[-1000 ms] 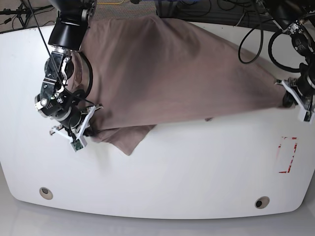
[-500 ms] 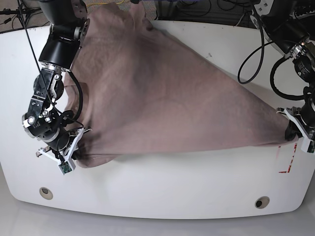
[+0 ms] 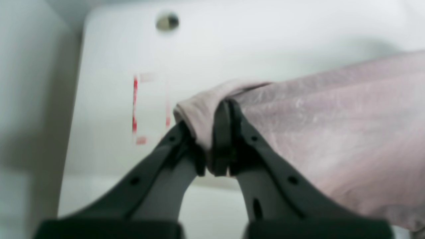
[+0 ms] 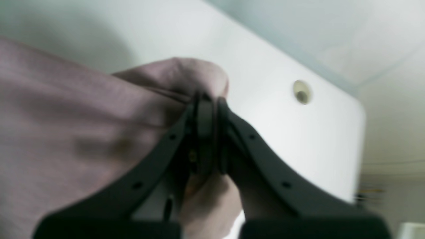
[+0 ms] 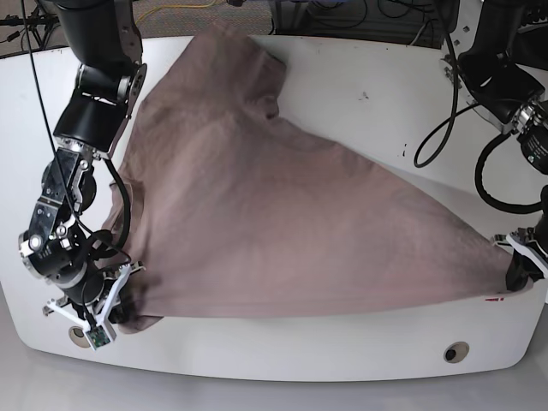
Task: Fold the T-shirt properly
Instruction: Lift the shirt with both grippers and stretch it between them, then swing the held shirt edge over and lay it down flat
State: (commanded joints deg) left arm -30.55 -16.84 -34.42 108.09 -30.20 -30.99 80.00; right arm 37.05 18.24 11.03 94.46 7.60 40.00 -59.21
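The dusty mauve T-shirt (image 5: 282, 214) lies stretched across the white table, its front edge running between my two grippers. My left gripper (image 5: 516, 280) is at the table's right front, shut on one corner of the shirt (image 3: 206, 113); its fingers (image 3: 223, 139) pinch the cloth. My right gripper (image 5: 117, 318) is at the left front, shut on the other corner (image 4: 186, 76); its fingers (image 4: 204, 132) clamp the fabric. The shirt's far end reaches the table's back edge (image 5: 231, 38).
The white table (image 5: 360, 342) has two round holes near its front edge (image 5: 455, 352). A red tape mark (image 3: 135, 106) lies on the table by my left gripper. Black cables (image 5: 445, 120) hang at the right and behind the table.
Both grippers have pulled the shirt's front edge toward the table's front. The shirt has slid forward and spread out flatter and tauter.
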